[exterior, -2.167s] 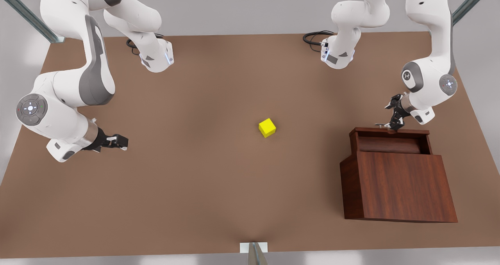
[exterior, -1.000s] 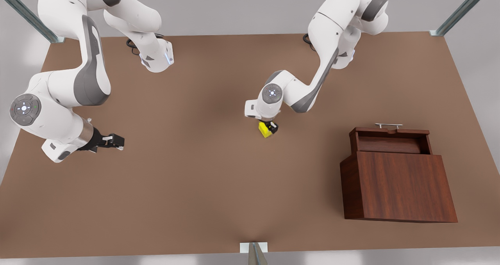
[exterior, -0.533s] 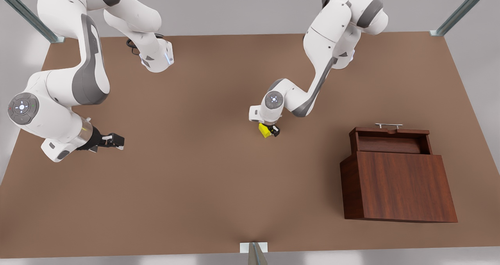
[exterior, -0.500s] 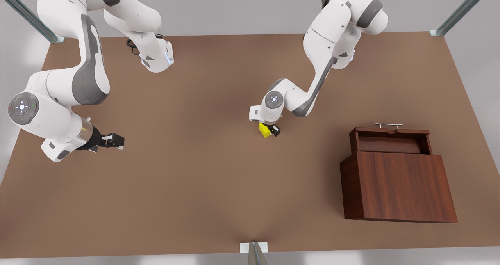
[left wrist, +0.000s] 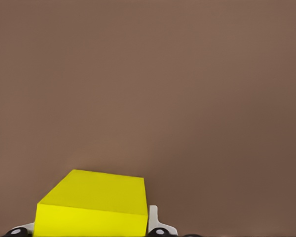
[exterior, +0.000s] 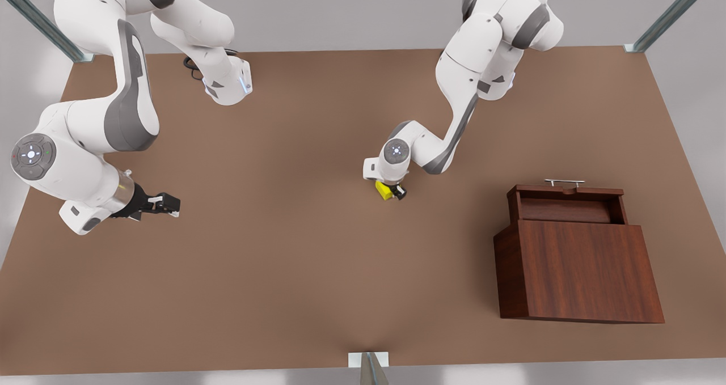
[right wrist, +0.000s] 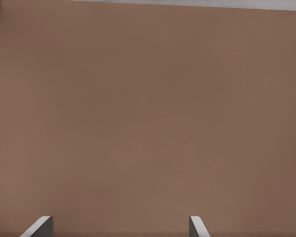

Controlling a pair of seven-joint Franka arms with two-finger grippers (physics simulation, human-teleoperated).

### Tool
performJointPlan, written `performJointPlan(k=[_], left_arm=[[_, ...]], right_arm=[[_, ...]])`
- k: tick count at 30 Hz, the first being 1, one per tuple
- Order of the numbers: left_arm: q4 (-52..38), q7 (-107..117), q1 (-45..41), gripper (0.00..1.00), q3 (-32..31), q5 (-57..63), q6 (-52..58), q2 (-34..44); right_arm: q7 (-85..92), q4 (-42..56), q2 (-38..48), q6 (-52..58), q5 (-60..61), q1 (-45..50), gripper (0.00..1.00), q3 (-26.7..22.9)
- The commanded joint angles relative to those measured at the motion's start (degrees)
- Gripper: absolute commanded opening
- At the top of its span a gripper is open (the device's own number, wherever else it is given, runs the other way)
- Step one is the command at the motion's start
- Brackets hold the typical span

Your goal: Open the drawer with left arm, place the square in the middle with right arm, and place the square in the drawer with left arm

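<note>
The cabinet (exterior: 578, 271) stands nearest the camera in the front view, toward that view's right, on the brown worktop (exterior: 283, 271). Its drawer (exterior: 567, 203) is pulled out on the far side, open at the top, with the slim silver handle (exterior: 564, 182) at its far edge. Farther back, about the middle of the worktop, the yellow square (exterior: 384, 190) rests on the surface. The left claw (exterior: 391, 191) is down around it; in the left wrist view the square (left wrist: 93, 205) sits between the two fingertips (left wrist: 155, 224), which stand at its sides, though whether they press on it cannot be told. The left arm (exterior: 454, 101) bends down to it from its base at the far edge. At the front view's left, well apart from the square, the right arm (exterior: 85, 147) waits, its right claw (exterior: 164, 204) held high over bare worktop; the right wrist view shows its fingertips (right wrist: 197, 227) spread wide, holding nothing.
</note>
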State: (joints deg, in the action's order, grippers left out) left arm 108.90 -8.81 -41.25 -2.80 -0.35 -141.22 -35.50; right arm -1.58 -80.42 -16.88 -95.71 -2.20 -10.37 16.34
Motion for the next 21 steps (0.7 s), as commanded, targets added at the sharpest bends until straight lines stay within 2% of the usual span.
performJointPlan(k=[1,19,21], left_arm=[[-0.09,-0.77,0.02,0.53,-0.01,-2.11,0.07,-0.01],[-0.53,0.29,1.34,0.53,0.34,-2.81,1.82,3.24],[-1.05,4.31,1.43,0.53,2.79,-2.9,13.31,9.21]], right_arm=[[0.0,0.0,-0.08,0.0,0.0,0.0,1.0,0.0],[0.0,-0.17,-0.17,0.0,-0.09,0.0,1.0,0.0],[0.0,-0.17,-0.17,0.0,-0.09,0.0,1.0,0.0]])
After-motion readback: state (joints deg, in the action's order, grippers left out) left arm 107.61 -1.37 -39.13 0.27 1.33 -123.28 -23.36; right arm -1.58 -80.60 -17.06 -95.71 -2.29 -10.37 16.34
